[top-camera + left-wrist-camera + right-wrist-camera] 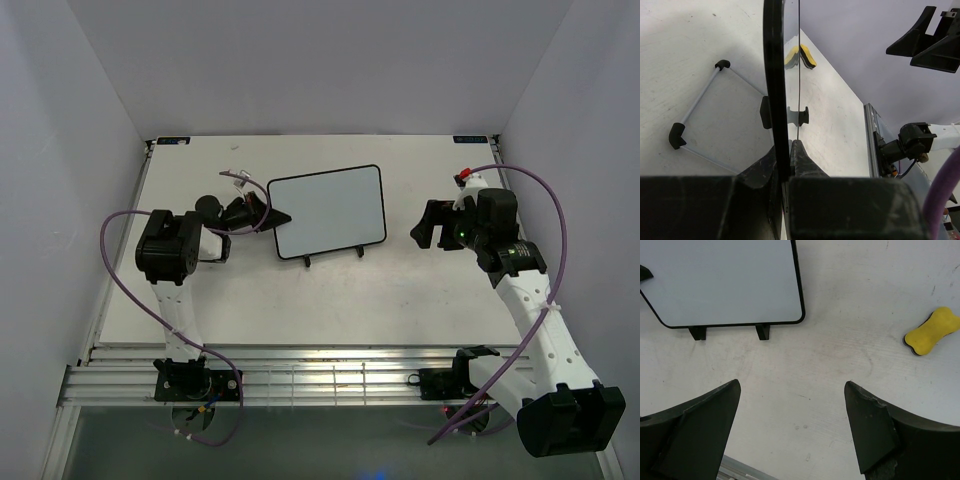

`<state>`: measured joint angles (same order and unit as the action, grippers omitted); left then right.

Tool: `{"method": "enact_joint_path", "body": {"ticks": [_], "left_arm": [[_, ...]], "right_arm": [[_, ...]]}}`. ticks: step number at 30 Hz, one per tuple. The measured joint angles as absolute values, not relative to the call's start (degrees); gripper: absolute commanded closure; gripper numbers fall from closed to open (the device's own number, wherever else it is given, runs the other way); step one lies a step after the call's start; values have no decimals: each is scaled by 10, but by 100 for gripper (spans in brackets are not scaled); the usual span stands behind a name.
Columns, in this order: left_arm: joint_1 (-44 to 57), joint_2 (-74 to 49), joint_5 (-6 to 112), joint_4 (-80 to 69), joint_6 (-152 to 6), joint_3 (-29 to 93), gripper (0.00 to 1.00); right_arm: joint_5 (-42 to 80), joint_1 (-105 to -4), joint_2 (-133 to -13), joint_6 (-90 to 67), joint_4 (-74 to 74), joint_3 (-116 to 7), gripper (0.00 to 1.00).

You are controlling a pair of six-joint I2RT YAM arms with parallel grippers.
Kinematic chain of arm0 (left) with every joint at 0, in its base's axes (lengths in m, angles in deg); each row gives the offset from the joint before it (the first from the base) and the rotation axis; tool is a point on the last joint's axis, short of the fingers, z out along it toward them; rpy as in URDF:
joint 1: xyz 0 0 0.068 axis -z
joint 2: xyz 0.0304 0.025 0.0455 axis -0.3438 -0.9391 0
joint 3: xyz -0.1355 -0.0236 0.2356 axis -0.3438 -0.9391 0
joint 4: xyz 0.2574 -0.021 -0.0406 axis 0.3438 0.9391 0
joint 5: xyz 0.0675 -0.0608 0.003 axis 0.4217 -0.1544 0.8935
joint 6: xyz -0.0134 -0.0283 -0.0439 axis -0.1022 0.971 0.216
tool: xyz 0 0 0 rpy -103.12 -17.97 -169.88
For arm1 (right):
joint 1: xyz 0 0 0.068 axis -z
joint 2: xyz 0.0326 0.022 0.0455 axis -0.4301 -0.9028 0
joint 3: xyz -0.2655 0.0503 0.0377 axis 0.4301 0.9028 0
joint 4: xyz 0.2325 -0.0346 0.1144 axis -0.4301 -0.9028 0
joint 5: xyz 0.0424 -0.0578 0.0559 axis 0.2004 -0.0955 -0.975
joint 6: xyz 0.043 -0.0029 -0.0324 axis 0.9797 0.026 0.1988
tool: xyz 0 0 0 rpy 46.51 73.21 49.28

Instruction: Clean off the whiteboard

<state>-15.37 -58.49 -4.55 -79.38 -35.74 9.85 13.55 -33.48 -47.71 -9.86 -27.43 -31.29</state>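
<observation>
Centre of the bench (pixel 400 290), the whiteboard (pixel 330 208) rests on its feet (pixel 308 261), your left fingers (pixel 270 217) pinching its left rim. Your right fingers (pixel 870 425) hang spread, empty. It looks light, stiff and tippy: steady it by that rim, eraser (pixel 931 331) nearby.

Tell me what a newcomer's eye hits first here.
The whiteboard stands in the middle of the table, looking blank, with the left end effector shut on its left edge. Next come the right end effector, open and empty beside the board, and the yellow eraser lying untouched on the table.
</observation>
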Motion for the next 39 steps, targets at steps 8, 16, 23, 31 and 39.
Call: {"method": "enact_joint_path", "body": {"ticks": [8,16,23,31,39], "left_arm": [[-155,-583,-36,-796,-374,83,100],[-164,-576,-40,-785,-383,79,100],[-170,-563,-39,-761,-396,70,93],[-173,-556,9,-731,-464,50,53],[-170,-524,49,-701,-519,34,2]], "right_arm": [[134,-335,-475,-100,-274,-313,10],[134,-335,-475,-102,-274,-313,10],[134,-336,-475,-103,-274,-313,10],[134,-337,-475,-103,-274,-313,10],[134,-338,-473,-105,-274,-313,10]]}}
